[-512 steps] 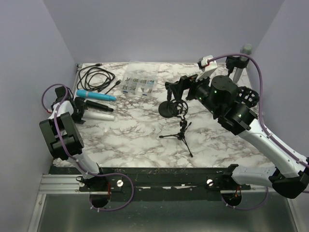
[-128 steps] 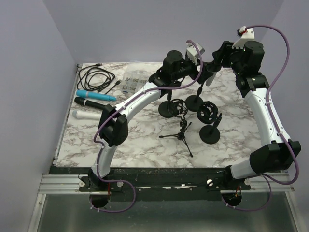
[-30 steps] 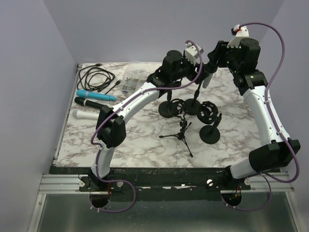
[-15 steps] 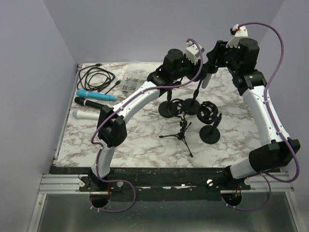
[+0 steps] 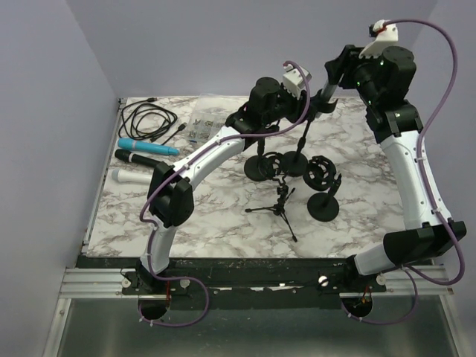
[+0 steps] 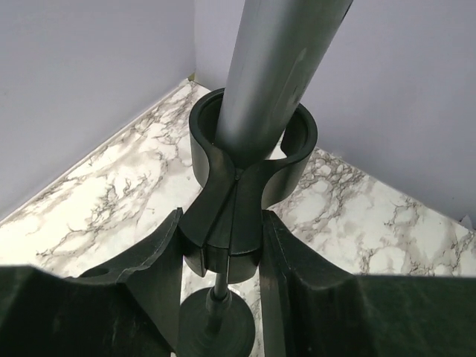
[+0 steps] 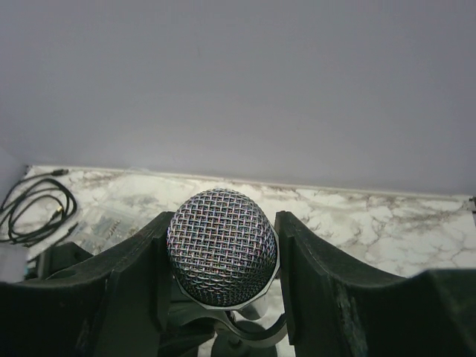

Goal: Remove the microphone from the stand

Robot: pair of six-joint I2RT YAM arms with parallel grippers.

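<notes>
The grey microphone (image 6: 275,67) runs down through the stand's black clip (image 6: 245,171). My left gripper (image 6: 222,260) is shut on the narrow base of that clip, one finger on each side. Below it are the thin pole and round base of the stand (image 6: 216,327). My right gripper (image 7: 222,253) is shut on the microphone's mesh head (image 7: 222,242), with the clip (image 7: 249,335) just beneath. From above, the microphone (image 5: 325,91) is high at the back right. There the right gripper (image 5: 332,80) is above the left gripper (image 5: 309,111), and the stand (image 5: 301,145) drops to the table.
A small tripod (image 5: 279,204) and a round-based stand with a shock mount (image 5: 323,182) are close in front of the stand, and another shock mount (image 5: 268,165) is to their left. Blue (image 5: 149,146), black (image 5: 141,158) and white (image 5: 141,177) microphones, a coiled cable (image 5: 149,119) and a clear box (image 5: 214,128) lie at the left.
My left gripper has closed onto the stand's clip. My right arm has risen up and slightly right with the microphone in its grip.
</notes>
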